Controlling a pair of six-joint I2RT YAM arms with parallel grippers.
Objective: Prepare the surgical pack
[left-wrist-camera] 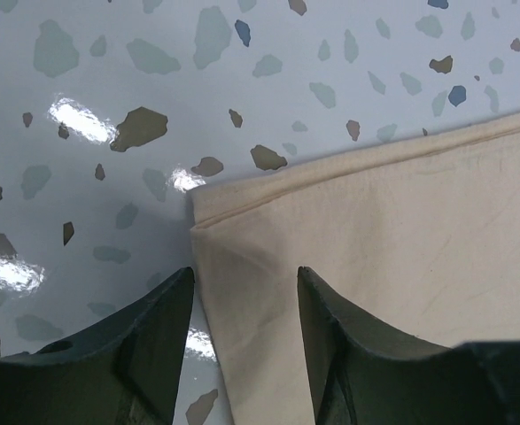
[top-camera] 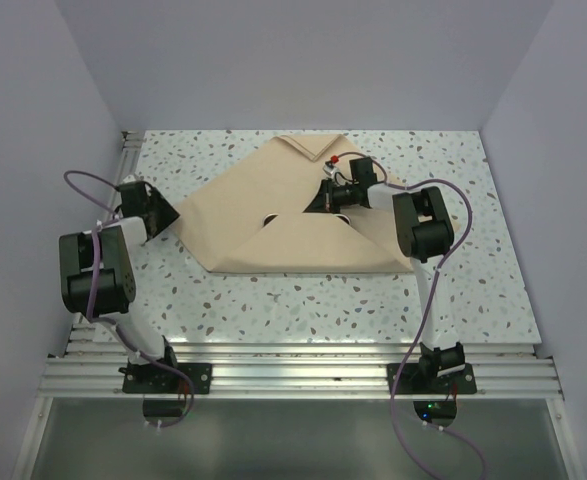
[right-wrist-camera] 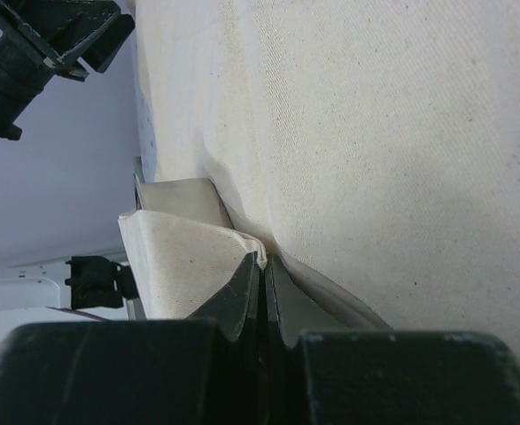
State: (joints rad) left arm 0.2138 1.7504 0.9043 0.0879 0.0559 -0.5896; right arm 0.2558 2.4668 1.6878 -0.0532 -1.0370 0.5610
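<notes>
Left hand (left-wrist-camera: 245, 292) part-open, straddling a corner edge of the cloth (left-wrist-camera: 375, 266) on the tabletop (left-wrist-camera: 109, 133); right hand (right-wrist-camera: 261, 283) pinched shut on a mid-cloth fold. Risk: left closes beside the edge and misses, or the thin fold slips out. Tray only partly visible, no instruments visible; layers caught unclear.
</notes>
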